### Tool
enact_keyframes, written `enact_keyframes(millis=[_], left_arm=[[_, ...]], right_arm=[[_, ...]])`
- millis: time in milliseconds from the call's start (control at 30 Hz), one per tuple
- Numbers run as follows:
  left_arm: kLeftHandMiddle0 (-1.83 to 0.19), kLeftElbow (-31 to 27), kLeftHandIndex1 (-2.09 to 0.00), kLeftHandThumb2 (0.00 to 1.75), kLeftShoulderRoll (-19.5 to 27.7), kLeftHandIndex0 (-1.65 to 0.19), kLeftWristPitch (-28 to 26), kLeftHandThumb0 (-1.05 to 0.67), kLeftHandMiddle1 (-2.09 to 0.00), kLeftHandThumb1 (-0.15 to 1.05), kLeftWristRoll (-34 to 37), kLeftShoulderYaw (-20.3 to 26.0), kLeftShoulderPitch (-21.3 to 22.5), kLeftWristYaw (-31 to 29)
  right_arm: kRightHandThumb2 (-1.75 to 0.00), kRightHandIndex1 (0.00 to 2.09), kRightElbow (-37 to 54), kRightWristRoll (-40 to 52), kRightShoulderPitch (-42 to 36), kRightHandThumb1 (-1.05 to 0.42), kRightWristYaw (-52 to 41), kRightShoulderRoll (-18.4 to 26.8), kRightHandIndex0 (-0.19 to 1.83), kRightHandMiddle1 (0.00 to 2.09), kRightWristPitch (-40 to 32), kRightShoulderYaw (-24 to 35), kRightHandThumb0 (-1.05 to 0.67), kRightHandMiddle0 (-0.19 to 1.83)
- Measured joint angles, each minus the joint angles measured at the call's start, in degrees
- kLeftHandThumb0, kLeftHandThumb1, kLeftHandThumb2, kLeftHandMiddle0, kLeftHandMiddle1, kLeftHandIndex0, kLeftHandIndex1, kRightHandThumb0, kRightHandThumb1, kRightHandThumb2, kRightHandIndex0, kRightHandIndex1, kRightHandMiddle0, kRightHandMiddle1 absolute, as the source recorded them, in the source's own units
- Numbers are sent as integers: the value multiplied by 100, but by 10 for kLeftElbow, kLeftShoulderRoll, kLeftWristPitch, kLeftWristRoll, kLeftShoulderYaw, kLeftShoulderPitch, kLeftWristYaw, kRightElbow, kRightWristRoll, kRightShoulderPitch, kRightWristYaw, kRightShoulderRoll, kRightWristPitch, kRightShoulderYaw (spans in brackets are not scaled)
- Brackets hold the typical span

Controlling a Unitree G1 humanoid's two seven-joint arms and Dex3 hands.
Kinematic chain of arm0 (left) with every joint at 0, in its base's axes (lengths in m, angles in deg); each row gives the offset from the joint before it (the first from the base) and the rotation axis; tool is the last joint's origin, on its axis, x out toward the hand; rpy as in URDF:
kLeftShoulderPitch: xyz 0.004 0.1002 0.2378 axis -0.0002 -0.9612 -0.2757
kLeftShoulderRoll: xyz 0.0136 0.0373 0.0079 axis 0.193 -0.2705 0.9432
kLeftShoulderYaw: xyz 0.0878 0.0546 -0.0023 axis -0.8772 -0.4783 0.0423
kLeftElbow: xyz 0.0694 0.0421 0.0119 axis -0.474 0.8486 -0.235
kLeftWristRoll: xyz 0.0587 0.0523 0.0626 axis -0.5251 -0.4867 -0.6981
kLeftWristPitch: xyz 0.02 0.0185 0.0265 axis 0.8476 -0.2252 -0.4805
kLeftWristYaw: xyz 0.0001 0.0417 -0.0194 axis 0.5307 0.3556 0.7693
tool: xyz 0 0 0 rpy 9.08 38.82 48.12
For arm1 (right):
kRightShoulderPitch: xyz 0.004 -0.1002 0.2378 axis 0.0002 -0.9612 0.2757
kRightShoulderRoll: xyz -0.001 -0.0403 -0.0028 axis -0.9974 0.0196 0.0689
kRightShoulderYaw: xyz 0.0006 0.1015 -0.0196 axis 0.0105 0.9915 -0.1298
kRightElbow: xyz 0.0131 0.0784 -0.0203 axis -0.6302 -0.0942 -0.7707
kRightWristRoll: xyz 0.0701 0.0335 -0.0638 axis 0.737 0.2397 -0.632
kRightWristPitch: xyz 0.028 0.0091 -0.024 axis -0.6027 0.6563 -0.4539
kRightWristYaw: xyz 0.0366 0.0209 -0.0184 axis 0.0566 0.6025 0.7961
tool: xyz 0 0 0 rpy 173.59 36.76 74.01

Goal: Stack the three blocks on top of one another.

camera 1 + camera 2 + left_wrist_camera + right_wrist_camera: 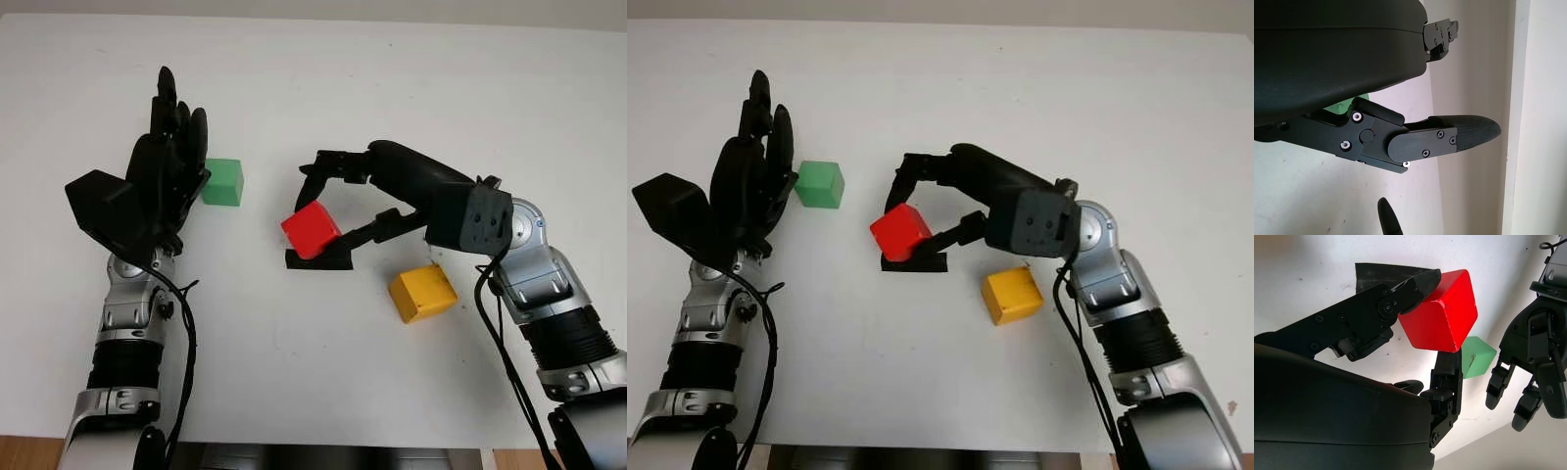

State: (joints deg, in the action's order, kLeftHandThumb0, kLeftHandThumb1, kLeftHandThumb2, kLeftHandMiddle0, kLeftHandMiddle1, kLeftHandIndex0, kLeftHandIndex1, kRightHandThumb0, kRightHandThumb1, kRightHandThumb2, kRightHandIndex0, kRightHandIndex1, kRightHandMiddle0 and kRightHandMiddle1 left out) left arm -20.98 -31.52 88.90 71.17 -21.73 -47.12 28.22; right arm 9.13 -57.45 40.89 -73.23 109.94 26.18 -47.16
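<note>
Here, nearest the bottom edge of the head views, the two silver forearms are coming up from the lower left and lower right corners over the white table point(323, 382). A little farther in, right of centre, the yellow block point(422, 293) is sitting on the table by itself, tilted slightly askew, just below the right arm's wrist and apart from the other two blocks.

Just above and left of it, near the middle of the frame, the right hand point(328, 211) is reaching leftward and gripping the red block point(312, 230). One finger is pressing on the block's upper side and another is bracing it from the lower right, as the right wrist view shows with the red block point(1440, 311) pinched between black fingertips point(1418, 284). The block is tipped at an angle, and a flat black patch is lying on the table beneath it, so it appears to be lifted off the surface.

Farther back, in the upper left part of the frame, the green block point(223, 182) is resting on the table, well apart from the red one. The left hand point(167, 166) is standing just beside its left face, open and holding nothing, with its fingers pointing toward the far edge of the table.
</note>
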Motion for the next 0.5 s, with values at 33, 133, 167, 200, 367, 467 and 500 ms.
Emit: enact_keyframes(millis=[33,133,167,200,367,467,500], left_arm=[[18,0,-4,51,0,18,0,-79,-5,105,0,0,0,0],[18,0,-4,51,-1,18,0,-80,-5,105,-1,0,0,3],[19,0,-4,52,-1,18,0,-80,-5,105,-1,0,0,3],[19,0,-4,52,0,19,0,-80,-5,105,-1,0,0,3],[18,0,-5,52,0,18,0,-79,-6,105,-1,0,0,0],[17,0,-5,51,-1,18,-2,-79,-6,105,0,0,0,1],[17,0,-5,51,-1,18,-3,-79,-6,105,0,0,0,2]], right_arm=[[-5,5,0,1,-1,-91,-1,-1,36,163,-4,0,-44,41],[-5,5,6,2,-4,-91,-4,-2,36,161,-26,0,-43,41],[-5,5,7,1,-6,-91,-4,-2,35,161,-32,0,-44,41],[-5,5,9,0,-7,-91,-4,-2,35,161,-38,0,-45,40],[-5,5,12,-17,-13,-91,-2,-2,34,160,-56,0,-45,40],[-5,5,12,-31,-17,-91,0,-2,35,161,-59,-1,-44,41],[-5,5,12,-35,-18,-91,0,-2,34,161,-59,-1,-44,41]])
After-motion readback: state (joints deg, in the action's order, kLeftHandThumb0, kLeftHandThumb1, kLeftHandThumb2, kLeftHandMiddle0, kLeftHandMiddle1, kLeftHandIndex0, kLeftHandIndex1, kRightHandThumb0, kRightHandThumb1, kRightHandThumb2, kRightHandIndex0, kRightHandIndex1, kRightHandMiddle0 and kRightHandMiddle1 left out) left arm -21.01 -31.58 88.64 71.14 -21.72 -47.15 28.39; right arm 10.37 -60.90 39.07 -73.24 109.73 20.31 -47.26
